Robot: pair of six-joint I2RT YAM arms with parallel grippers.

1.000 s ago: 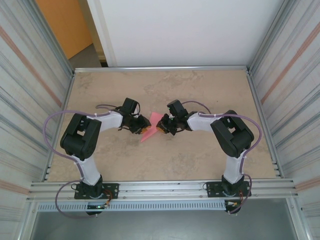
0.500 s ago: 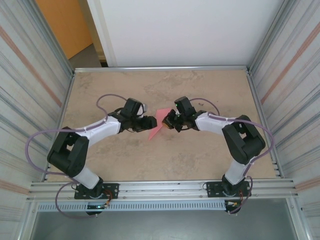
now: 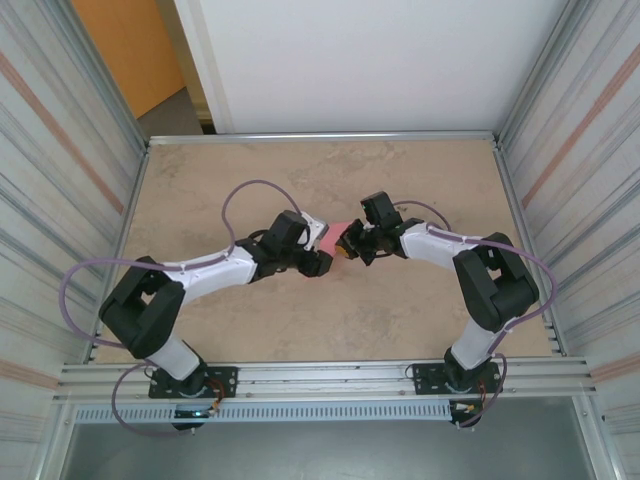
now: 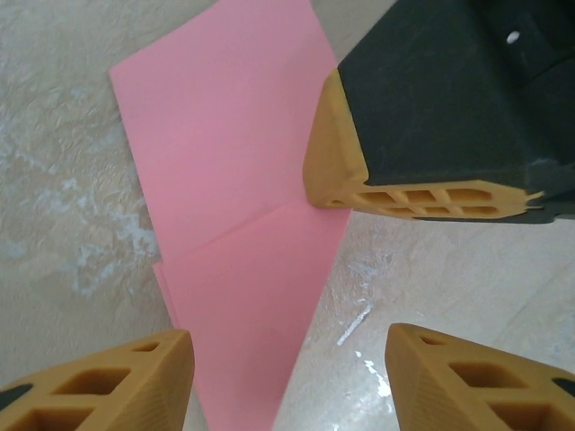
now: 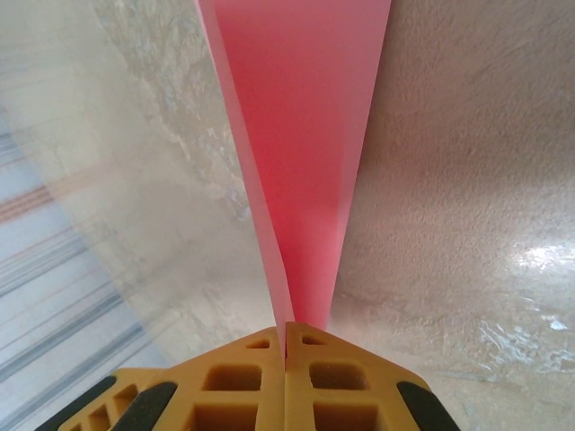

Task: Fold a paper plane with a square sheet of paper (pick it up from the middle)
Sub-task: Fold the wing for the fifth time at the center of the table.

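On the left, the left gripper (image 3: 318, 260) is being seen with its two jaws standing apart and nothing being carried between them. In its wrist view, bare table (image 4: 467, 278) is showing in part of the gap. Just ahead of these jaws, over the middle of the table, the pink sheet of paper (image 4: 229, 171) is being held, creased into a narrow pointed shape with a fold line across it. Its long axis is running from the far side of the left wrist view down towards the open jaws. Its near tip is lying between the two fingers, closer to the left one than to the right one. Whether the paper is touching the table cannot be told. On the right, the right gripper (image 5: 287, 355) is being pressed shut on the edge of the paper, which is being pinched between both pads and is spreading away from them like a thin wedge. The left gripper is being judged as the free one and the nearer to the loose tip. The coming grasp is therefore depending on its jaws being set across this long axis, not along it.
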